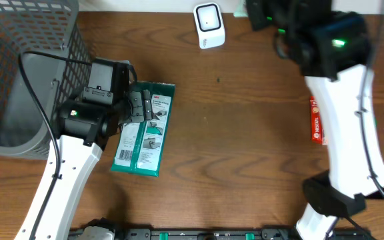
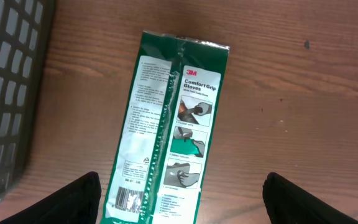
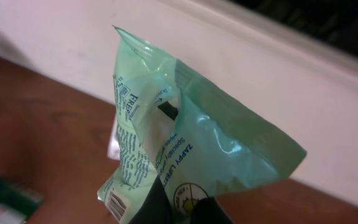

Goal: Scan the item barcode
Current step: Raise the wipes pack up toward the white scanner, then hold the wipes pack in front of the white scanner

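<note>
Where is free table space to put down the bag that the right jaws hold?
For the green bag, bare wood lies in the middle, between the glove package and the red packet, in front of the scanner. Crowded near the basket.

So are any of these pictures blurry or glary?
Left wrist: sharp, the glove packet print readable, slight glint on its top seam. Right wrist: the green pouch is soft, with shiny patches; background blurred. Overhead: clear, evenly lit.
</note>
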